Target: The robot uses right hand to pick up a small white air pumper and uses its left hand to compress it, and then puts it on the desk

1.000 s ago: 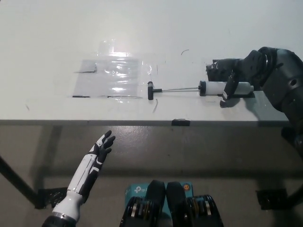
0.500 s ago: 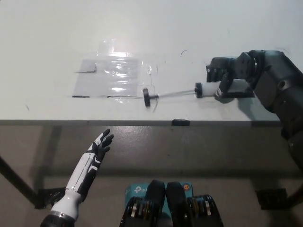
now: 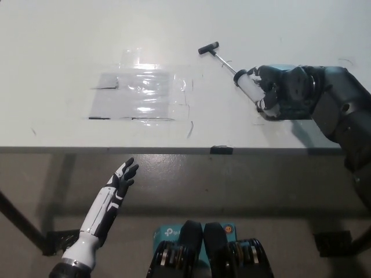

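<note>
My black right hand [image 3: 284, 92] is shut on the small white air pumper [image 3: 250, 86] over the right part of the desk [image 3: 58, 69]. The white barrel sticks out of the hand toward the upper left. Its thin rod runs on to a black T-handle [image 3: 208, 48], fully drawn out and tilted away from me. The pumper looks lifted off the desk. My white left hand [image 3: 123, 178] rests open below the desk's front edge at lower left, far from the pumper.
A clear plastic sheet [image 3: 142, 92] with black tape at its corners lies on the desk's middle left. A small black clip [image 3: 221, 150] sits on the front edge. Dark table legs show below at the left and right.
My right hand closed on the pumper's barrel and lifted it. The rod and handle swung from pointing left along the desk to pointing up and away. The left hand barely moved.
</note>
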Tool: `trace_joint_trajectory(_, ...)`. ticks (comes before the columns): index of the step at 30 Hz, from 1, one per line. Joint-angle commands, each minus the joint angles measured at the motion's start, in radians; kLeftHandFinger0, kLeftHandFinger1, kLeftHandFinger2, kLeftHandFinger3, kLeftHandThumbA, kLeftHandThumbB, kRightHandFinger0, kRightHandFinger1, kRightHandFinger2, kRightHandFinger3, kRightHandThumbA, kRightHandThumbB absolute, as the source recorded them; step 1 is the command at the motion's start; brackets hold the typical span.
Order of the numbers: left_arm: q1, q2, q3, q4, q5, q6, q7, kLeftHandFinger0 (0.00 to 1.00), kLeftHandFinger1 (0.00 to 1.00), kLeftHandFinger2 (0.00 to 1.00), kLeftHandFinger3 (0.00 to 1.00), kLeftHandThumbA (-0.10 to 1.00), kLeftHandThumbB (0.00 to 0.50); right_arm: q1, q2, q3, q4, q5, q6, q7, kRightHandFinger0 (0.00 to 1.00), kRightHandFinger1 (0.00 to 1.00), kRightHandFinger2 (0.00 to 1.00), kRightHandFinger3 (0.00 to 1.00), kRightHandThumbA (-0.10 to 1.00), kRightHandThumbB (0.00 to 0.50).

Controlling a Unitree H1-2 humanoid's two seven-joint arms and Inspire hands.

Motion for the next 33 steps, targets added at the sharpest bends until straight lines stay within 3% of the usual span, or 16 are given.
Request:
trace_joint_trajectory(1,-0.023,0.022,0.011,-0.02,-0.015,-0.028,-0.023,1.0,1.0,1.0,1.0,1.0,0.173,-0.034,-0.035,-0.031,-0.01,0.022,-0.037,-0.046,0.24,0.69,1.0,1.0,-0.1,0.154)
trace_joint_trajectory(3,-0.042,0.025,0.017,-0.014,-0.018,-0.026,-0.023,1.0,1.0,1.0,1.0,1.0,0.172,-0.052,-0.038,-0.045,-0.004,0.031,-0.045,-0.046,0.25,0.71,1.0,1.0,-0.1,0.146)
trace_joint_trajectory(6,-0.017,0.023,0.014,-0.022,-0.02,-0.026,-0.025,1.0,1.0,1.0,1.0,1.0,0.181,-0.025,-0.051,-0.088,-0.027,0.056,-0.06,-0.039,0.23,0.69,0.97,0.92,-0.1,0.165)
trace_joint_trajectory(18,-0.015,0.027,0.015,-0.021,-0.008,-0.025,-0.019,1.0,1.0,1.0,1.0,1.0,0.184,-0.008,-0.063,-0.117,-0.062,0.048,-0.042,-0.04,0.23,0.71,0.99,0.95,-0.1,0.16)
trace_joint_trajectory(21,0.005,0.021,0.014,-0.026,-0.015,-0.025,-0.019,1.0,1.0,1.0,1.0,1.0,0.185,0.013,-0.055,-0.11,-0.064,0.036,-0.035,-0.081,0.28,0.75,1.0,0.95,-0.1,0.169)
trace_joint_trajectory(22,0.009,0.02,0.013,-0.028,-0.015,-0.026,-0.019,1.0,1.0,1.0,1.0,1.0,0.187,0.017,-0.053,-0.114,-0.065,0.038,-0.033,-0.096,0.4,0.81,1.0,0.98,-0.01,0.185)
trace_joint_trajectory(23,0.01,0.019,0.012,-0.027,-0.016,-0.028,-0.018,1.0,1.0,1.0,1.0,1.0,0.195,0.016,-0.05,-0.123,-0.064,0.044,-0.024,-0.113,0.77,1.0,1.0,1.0,0.29,0.196)
trace_joint_trajectory(24,0.003,0.016,0.012,-0.021,-0.016,-0.03,-0.017,1.0,1.0,1.0,1.0,1.0,0.197,0.006,-0.048,-0.13,-0.061,0.051,-0.011,-0.112,1.0,1.0,1.0,1.0,0.46,0.224)
trace_joint_trajectory(25,-0.001,0.017,0.012,-0.014,-0.014,-0.034,-0.017,1.0,1.0,1.0,1.0,1.0,0.195,-0.006,-0.047,-0.133,-0.066,0.054,0.004,-0.092,1.0,1.0,1.0,1.0,0.62,0.28)
trace_joint_trajectory(28,-0.002,0.02,0.011,-0.02,-0.011,-0.024,-0.019,1.0,1.0,1.0,1.0,1.0,0.195,-0.025,-0.043,-0.134,-0.074,0.05,0.026,-0.077,1.0,1.0,1.0,1.0,0.78,0.368)
trace_joint_trajectory(30,0.008,0.022,0.01,-0.031,-0.011,-0.021,-0.021,1.0,1.0,1.0,1.0,1.0,0.193,-0.043,-0.033,-0.105,-0.081,0.016,0.044,-0.087,1.0,1.0,1.0,1.0,0.92,0.381)
trace_joint_trajectory(33,0.013,0.02,0.01,-0.027,-0.008,-0.029,-0.016,1.0,1.0,1.0,1.0,1.0,0.21,-0.065,-0.01,-0.096,-0.066,0.009,0.054,-0.109,1.0,1.0,1.0,1.0,0.98,0.413)
